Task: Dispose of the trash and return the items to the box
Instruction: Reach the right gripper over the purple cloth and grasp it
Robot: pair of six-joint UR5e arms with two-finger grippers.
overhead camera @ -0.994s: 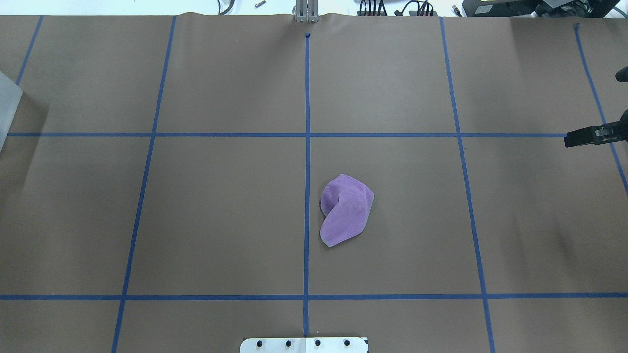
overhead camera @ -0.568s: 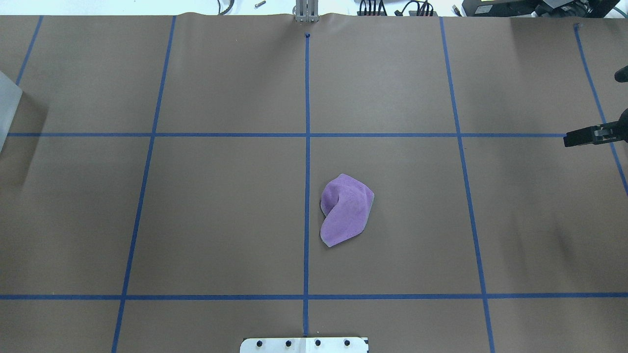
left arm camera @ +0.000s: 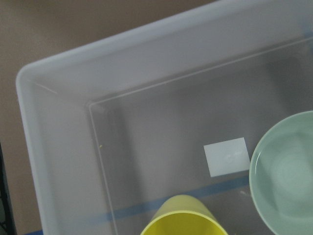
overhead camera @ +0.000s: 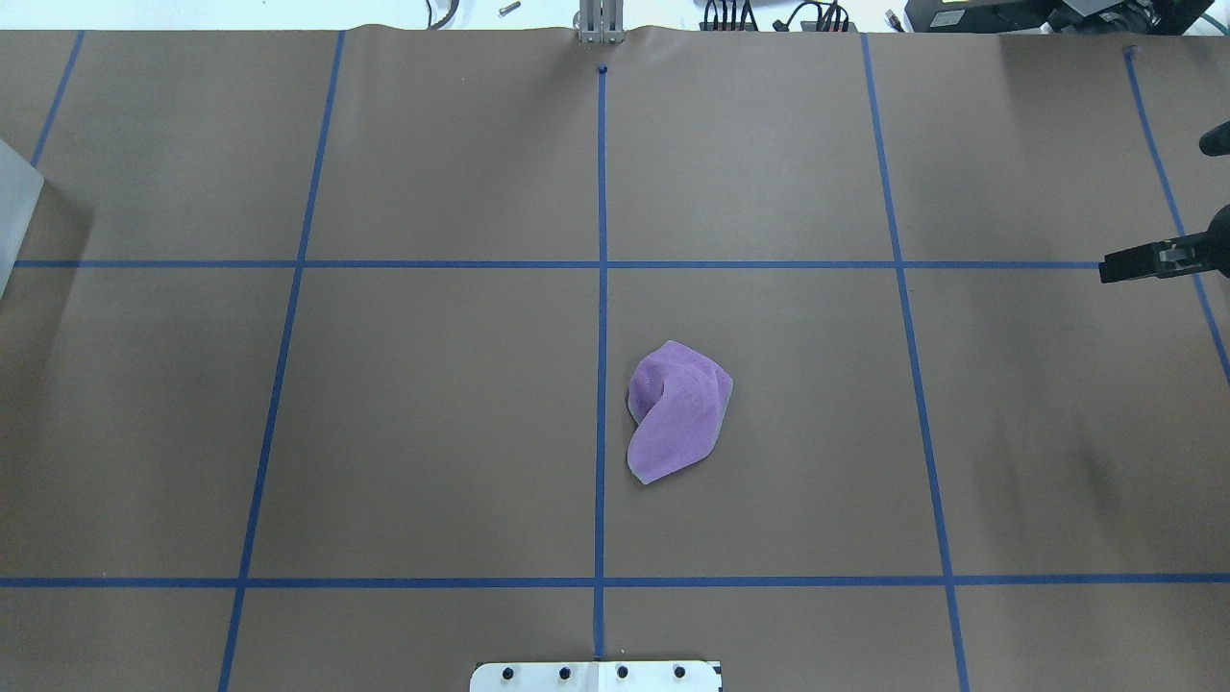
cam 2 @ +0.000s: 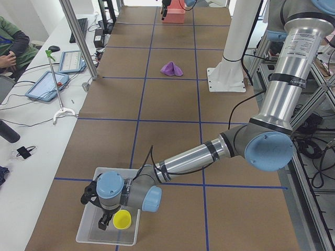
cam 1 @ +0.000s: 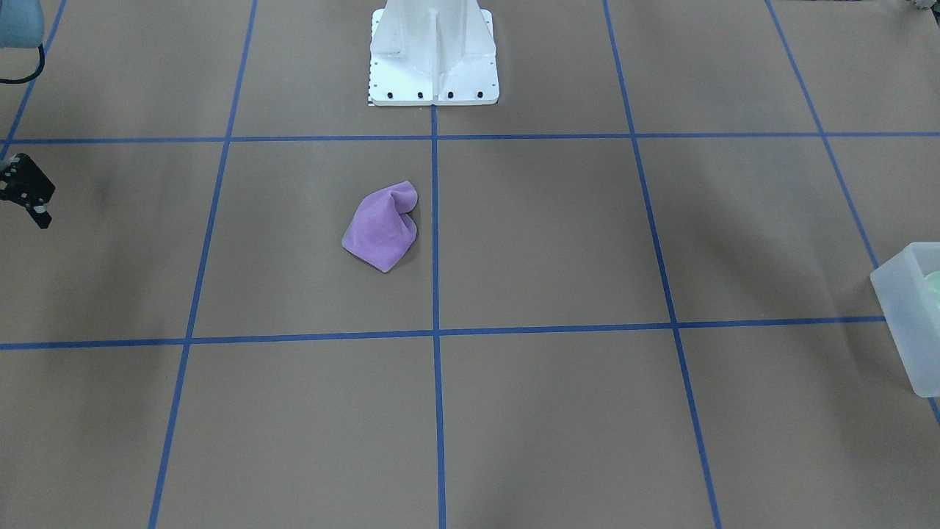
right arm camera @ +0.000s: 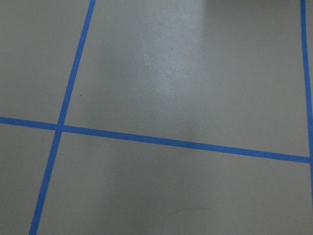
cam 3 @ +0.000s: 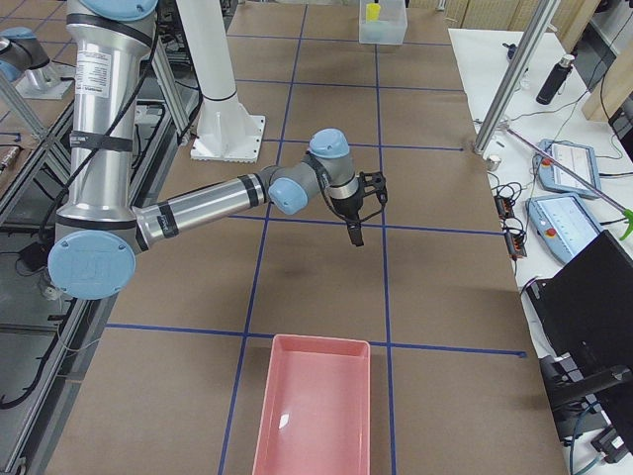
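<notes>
My left end effector (cam 2: 103,221) hangs, fingers down, inside the top of the box (cam 2: 85,233), just beside the yellow cup (cam 2: 122,219). I only see it from the table's end, so I cannot tell how far its fingers are parted, but they hold nothing. The wrist camera looks straight into the box. The mint-green bowl (left arm camera: 286,171) sits upright on the floor of it, close to the cup but apart from it, with a white label (left arm camera: 226,156) between them.

I judge the bowl to be home, so the step in hand is getting this arm out cleanly. I would lift straight up until the fingers clear the rim. Only then would I swing away, because any sideways drift could tip the cup or drag the light box across the counter (overhead camera: 432,413). The left forearm runs low and long from the elbow to the box, and the wrist is folded so the tool faces down.

My right end effector (overhead camera: 1107,273) is wide open and empty, its tip aimed at bare counter. It is well apart from the purple cloth (overhead camera: 677,408) lying crumpled near the middle, and it is short of the pink tray (cam 3: 318,341). That forearm reaches out roughly level with the wrist bent down.
</notes>
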